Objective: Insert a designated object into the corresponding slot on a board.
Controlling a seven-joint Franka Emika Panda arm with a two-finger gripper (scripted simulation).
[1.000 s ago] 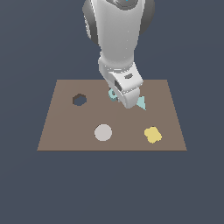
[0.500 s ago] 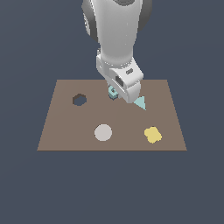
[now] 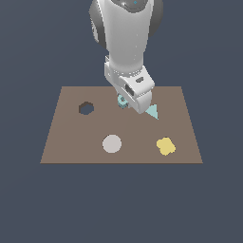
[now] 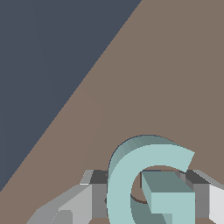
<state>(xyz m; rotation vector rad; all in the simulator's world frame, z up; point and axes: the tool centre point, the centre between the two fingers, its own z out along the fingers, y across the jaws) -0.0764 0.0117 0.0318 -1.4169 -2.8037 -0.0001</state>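
Dark blue-grey all around, with only a flat brown board under the big white arm. Down low over the far middle of the board, the gripper, with a bit of teal peeking out by it: the teal spiral piece. Much clearer in the wrist view: the teal spiral piece, shaped like a G, sitting right between the two grey fingers, one on each side and tight against it, so clamped on the piece, by the look of it. Most likely light and hard, with no bend to it, and smooth, so maybe a bit slippy. Best held just like this, by its flat outer sides, pinched across the middle. Hard to tell from either view whether it is touching the board or just above it. Slot not seen clearly anywhere; only a thin dark curve under the piece in the wrist view, maybe the slot's edge, maybe a shadow. Only in the exterior view: a dark hexagonal hole off to the exterior view's left, a teal triangle just beside the gripper, a grey disc and a yellow lobed piece nearer the front. None of these in the wrist view, only bare board and the G.
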